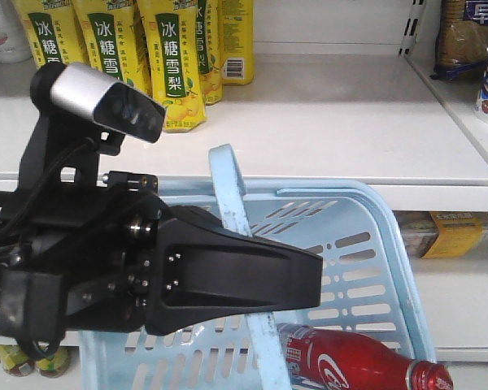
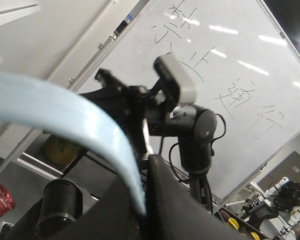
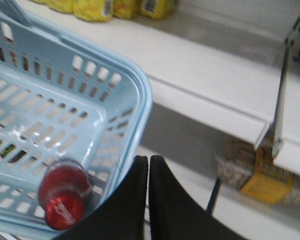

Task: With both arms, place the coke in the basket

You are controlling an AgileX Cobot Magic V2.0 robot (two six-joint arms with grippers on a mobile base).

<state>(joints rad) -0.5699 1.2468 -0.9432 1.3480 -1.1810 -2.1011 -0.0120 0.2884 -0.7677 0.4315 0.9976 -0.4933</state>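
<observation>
The pale blue basket (image 1: pixel 366 195) hangs in front of the shelves, tilted. Its flat hoop handle (image 1: pixel 228 187) runs through my left gripper (image 1: pixel 309 280), which is shut on it. In the left wrist view the handle (image 2: pixel 65 110) curves down into the closed jaws of the left gripper (image 2: pixel 145 200). The red coke (image 1: pixel 354 366) with white script lies on its side on the basket floor, at the right end. The right wrist view shows the coke (image 3: pixel 65 195) end-on inside the basket (image 3: pixel 140 95). My right gripper (image 3: pixel 148 162) is shut on nothing, just outside the basket's corner.
Yellow-green drink packs (image 1: pixel 179 57) stand at the back of a white shelf (image 1: pixel 333 122) behind the basket. A yellow box (image 1: pixel 455 236) sits on the lower shelf at right. The other black arm (image 2: pixel 190 125) and a whiteboard (image 2: pixel 230 75) show in the left wrist view.
</observation>
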